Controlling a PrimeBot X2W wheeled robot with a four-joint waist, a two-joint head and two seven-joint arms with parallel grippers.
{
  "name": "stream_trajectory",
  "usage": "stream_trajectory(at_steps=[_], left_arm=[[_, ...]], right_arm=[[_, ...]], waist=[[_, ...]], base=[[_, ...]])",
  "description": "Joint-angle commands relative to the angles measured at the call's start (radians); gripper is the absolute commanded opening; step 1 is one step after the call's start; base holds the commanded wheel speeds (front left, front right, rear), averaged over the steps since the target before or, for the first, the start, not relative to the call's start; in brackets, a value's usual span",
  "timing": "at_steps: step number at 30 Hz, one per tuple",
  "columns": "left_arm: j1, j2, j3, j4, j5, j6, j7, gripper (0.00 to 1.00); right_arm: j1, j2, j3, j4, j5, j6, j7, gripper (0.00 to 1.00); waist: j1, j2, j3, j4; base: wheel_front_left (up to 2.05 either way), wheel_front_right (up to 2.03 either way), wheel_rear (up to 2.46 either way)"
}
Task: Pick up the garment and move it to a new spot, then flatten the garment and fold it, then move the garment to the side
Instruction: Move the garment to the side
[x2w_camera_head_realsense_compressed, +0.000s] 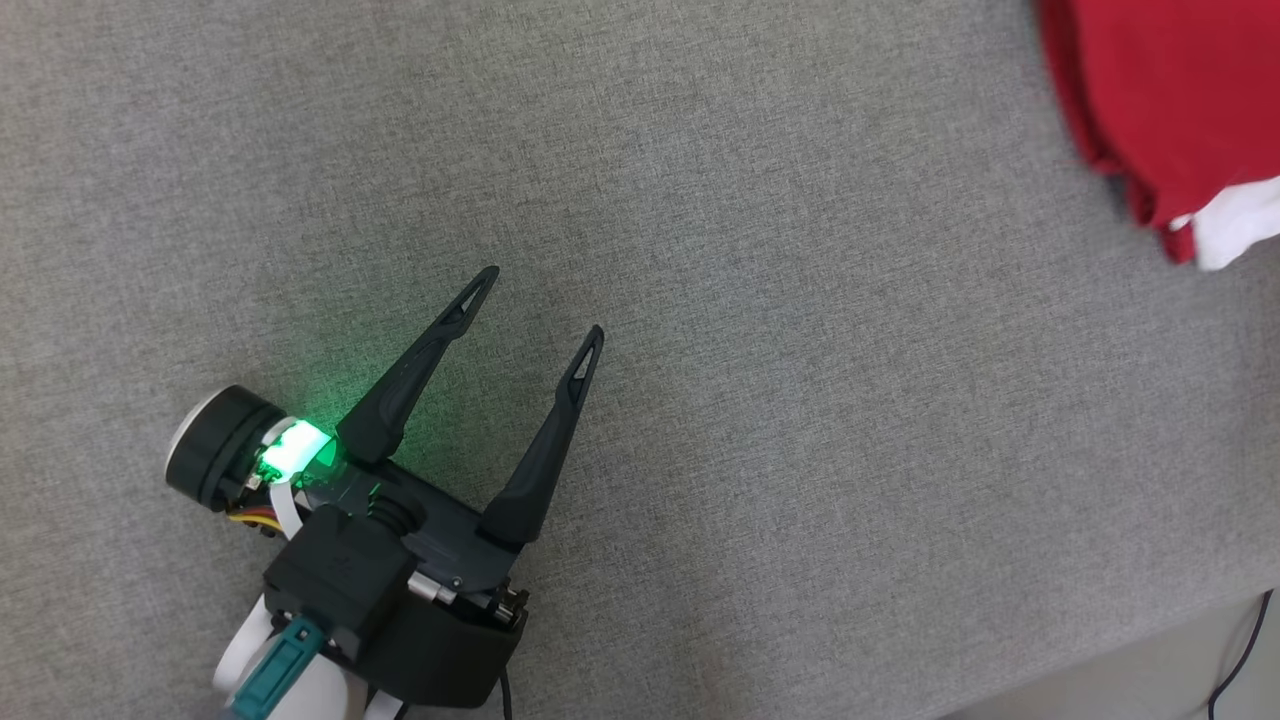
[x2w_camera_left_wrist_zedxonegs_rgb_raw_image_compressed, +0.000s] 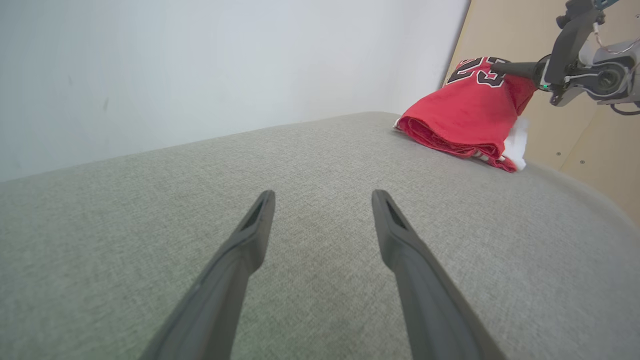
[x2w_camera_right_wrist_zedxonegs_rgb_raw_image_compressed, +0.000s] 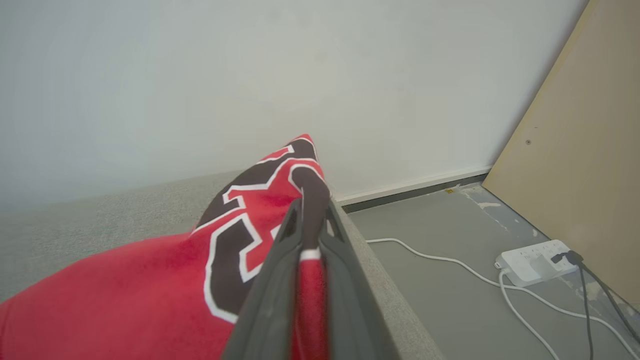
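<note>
The garment (x2w_camera_head_realsense_compressed: 1180, 110) is a red jersey with black and white numbers and white trim, bunched at the far right of the grey padded surface (x2w_camera_head_realsense_compressed: 700, 250). In the left wrist view the garment (x2w_camera_left_wrist_zedxonegs_rgb_raw_image_compressed: 465, 112) is pulled up at its top. My right gripper (x2w_camera_right_wrist_zedxonegs_rgb_raw_image_compressed: 311, 210) is shut on a fold of the garment (x2w_camera_right_wrist_zedxonegs_rgb_raw_image_compressed: 125, 300), the cloth pinched between its fingers; the same gripper (x2w_camera_left_wrist_zedxonegs_rgb_raw_image_compressed: 495, 66) shows in the left wrist view at the jersey's raised top. My left gripper (x2w_camera_head_realsense_compressed: 541, 300) stands open over bare surface at the lower left, far from the jersey, and its fingers (x2w_camera_left_wrist_zedxonegs_rgb_raw_image_compressed: 250, 235) hold nothing.
The padded surface ends at an edge (x2w_camera_head_realsense_compressed: 1150, 620) at the lower right, with floor beyond. A white power strip (x2w_camera_right_wrist_zedxonegs_rgb_raw_image_compressed: 537, 260) with cables lies on the floor beside a tan wooden panel (x2w_camera_right_wrist_zedxonegs_rgb_raw_image_compressed: 585, 150). A pale wall (x2w_camera_left_wrist_zedxonegs_rgb_raw_image_compressed: 200, 65) stands behind the surface.
</note>
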Motion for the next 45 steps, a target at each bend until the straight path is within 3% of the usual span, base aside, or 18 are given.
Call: stream_trajectory(at_steps=[1, 6, 13, 14, 15, 21, 26, 36, 45], left_arm=[[-0.010, 0.008, 0.000, -0.010, 0.004, -0.005, 0.006, 1.00], [-0.016, 0.008, -0.009, -0.028, 0.004, -0.001, 0.010, 1.00], [-0.030, 0.003, -0.027, -0.043, 0.004, 0.001, 0.015, 1.00], [-0.028, 0.004, -0.028, -0.045, 0.004, 0.003, 0.016, 1.00], [-0.025, 0.004, -0.029, -0.047, 0.004, 0.004, 0.018, 1.00], [-0.005, 0.000, -0.033, -0.029, -0.009, 0.016, 0.001, 1.00], [0.044, -0.013, -0.023, 0.033, -0.031, 0.043, -0.028, 1.00], [0.189, -0.047, 0.029, 0.183, -0.127, 0.124, -0.100, 1.00], [0.254, -0.080, 0.095, 0.322, -0.332, 0.142, -0.158, 1.00]], right_arm=[[-0.002, -0.024, -0.010, 0.012, -0.006, 0.000, -0.005, 0.00], [0.005, -0.032, 0.008, 0.069, -0.038, 0.000, -0.005, 0.00], [-0.039, 0.020, -0.009, 0.242, -0.110, 0.000, -0.003, 0.00], [-0.050, 0.022, -0.028, 0.259, -0.129, 0.000, -0.004, 0.16], [-0.060, 0.028, -0.053, 0.282, -0.156, 0.000, -0.004, 1.00], [-0.060, 0.061, -0.264, 0.294, -0.432, 0.000, -0.003, 1.00], [0.071, 0.174, -0.365, 0.156, -0.602, 0.000, -0.003, 1.00], [0.393, 0.346, -0.346, -0.103, -0.622, 0.000, -0.003, 1.00], [0.539, 0.449, -0.345, -0.197, -0.649, 0.000, -0.003, 1.00]], waist=[[-0.0001, -0.0001, 0.004, 0.002], [-0.0001, -0.0001, 0.005, 0.010], [-0.0001, -0.0001, -0.012, 0.048], [-0.0001, -0.0001, -0.016, 0.053], [-0.0001, -0.0001, -0.020, 0.056], [-0.0001, -0.0001, -0.075, 0.078], [-0.0001, -0.0001, -0.174, 0.104], [-0.0001, -0.0001, -0.380, 0.166], [-0.0001, -0.0001, -0.498, 0.194]], base=[[0.00, 0.00, 0.00], [0.00, 0.00, 0.00], [0.00, 0.00, 0.00], [0.00, 0.00, 0.00], [0.00, 0.00, 0.00], [0.00, 0.00, 0.00], [0.00, 0.00, 0.00], [0.00, 0.00, 0.00], [0.00, 0.00, 0.00]])
